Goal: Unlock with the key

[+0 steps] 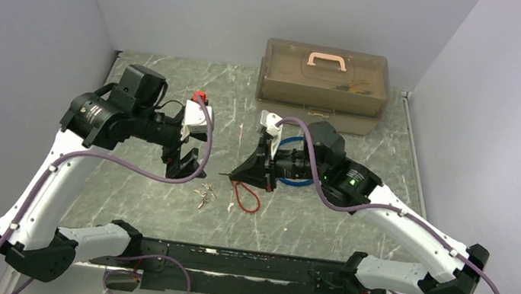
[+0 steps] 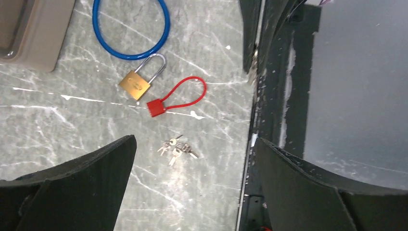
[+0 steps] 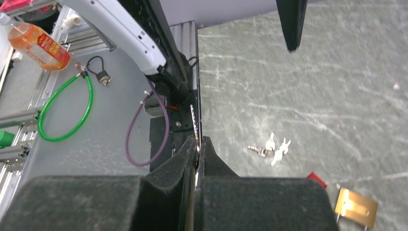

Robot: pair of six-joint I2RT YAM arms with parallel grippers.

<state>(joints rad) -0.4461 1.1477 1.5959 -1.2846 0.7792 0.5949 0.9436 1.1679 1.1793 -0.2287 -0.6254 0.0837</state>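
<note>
My right gripper [image 1: 232,176] [image 3: 197,142] is shut, pads pressed together. A thin key [image 1: 222,175] pokes out of its tip, and in the right wrist view the key [image 3: 197,162] shows only as a bright sliver. Just to its left and apart from it, my left gripper [image 1: 182,162] [image 2: 195,139] hangs wide open and empty above the table. A brass padlock [image 2: 137,83] [image 3: 356,207] lies below, its shackle against a blue cable loop [image 2: 130,29]. Beside it lie a red cable lock [image 2: 175,98] [image 1: 247,195] and a bunch of loose keys [image 2: 175,149] [image 1: 204,195] [image 3: 272,147].
A brown toolbox [image 1: 324,79] [image 2: 29,33] stands at the back of the marble table. A small red part [image 1: 200,97] sits on the left gripper. The black front rail [image 2: 262,110] marks the near edge. Off the table lie a green cable lock [image 3: 62,110] and a bottle [image 3: 36,43].
</note>
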